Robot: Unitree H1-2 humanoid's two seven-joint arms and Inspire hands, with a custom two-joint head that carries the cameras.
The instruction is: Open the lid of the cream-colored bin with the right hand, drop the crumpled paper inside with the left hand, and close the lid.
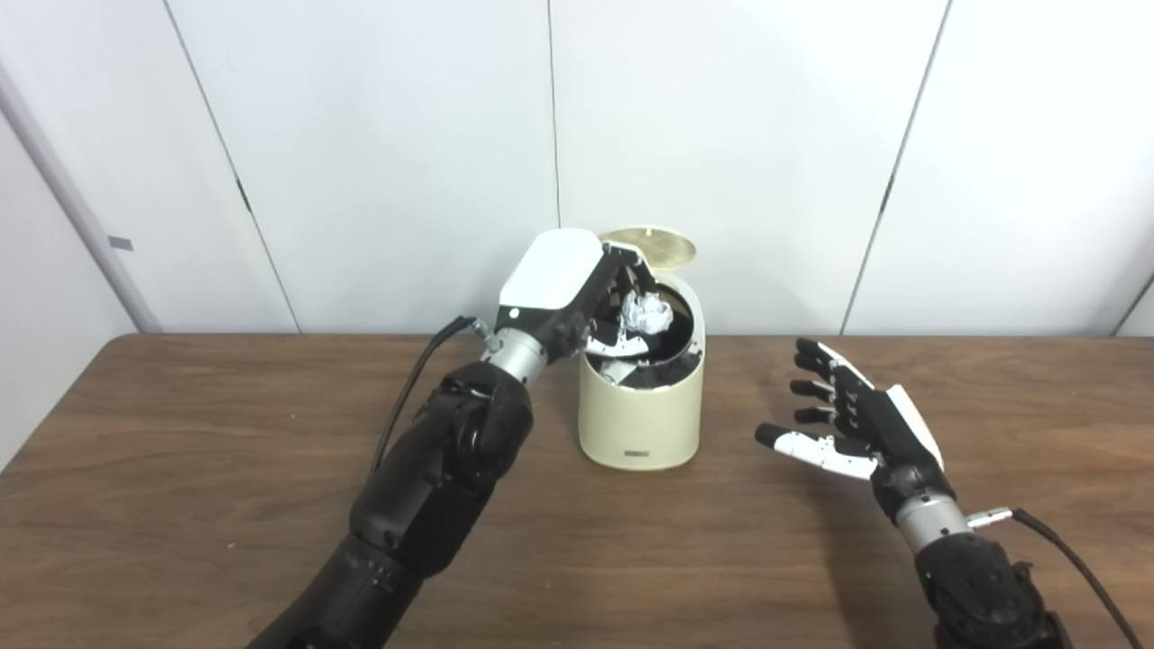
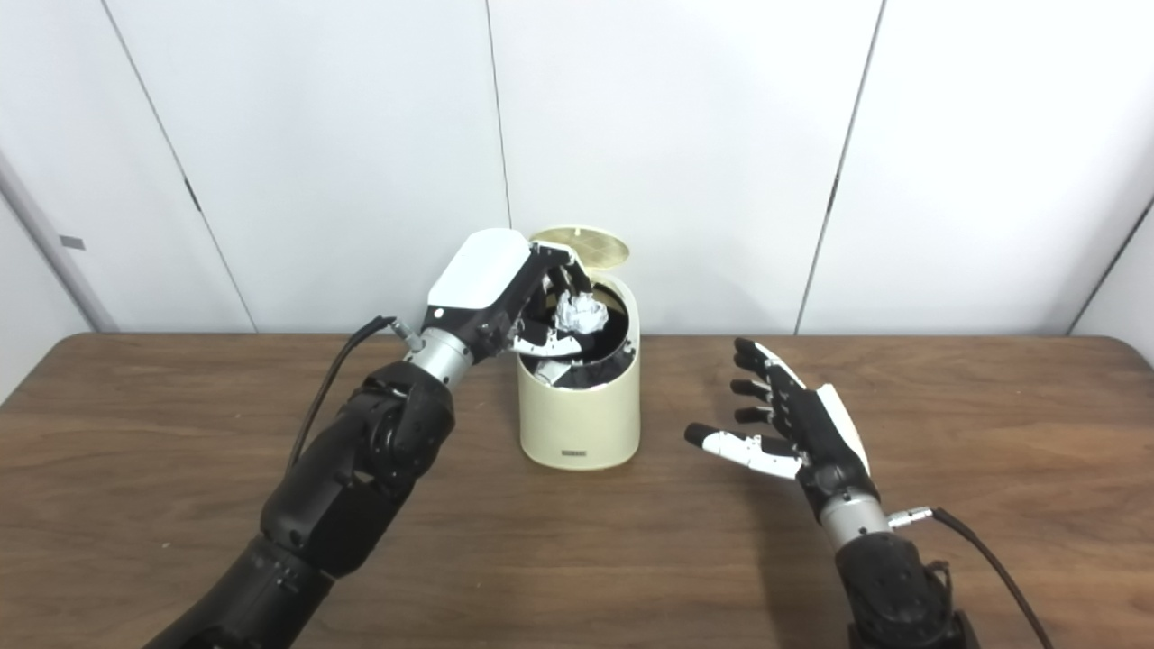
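Dropping step: left hand (image 1: 577,297) clamped on paper (image 1: 647,312) over open bin (image 1: 640,406); right hand (image 1: 856,419) spread, idle. Next: release, shut lid (image 1: 649,245).

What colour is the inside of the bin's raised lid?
Pale gold; the lid stands open above the bin, clearest in the left eye view.

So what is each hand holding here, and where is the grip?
The left hand pinches the crumpled paper at its sides between fingertips, above the open cream-colored bin. The right hand holds nothing.
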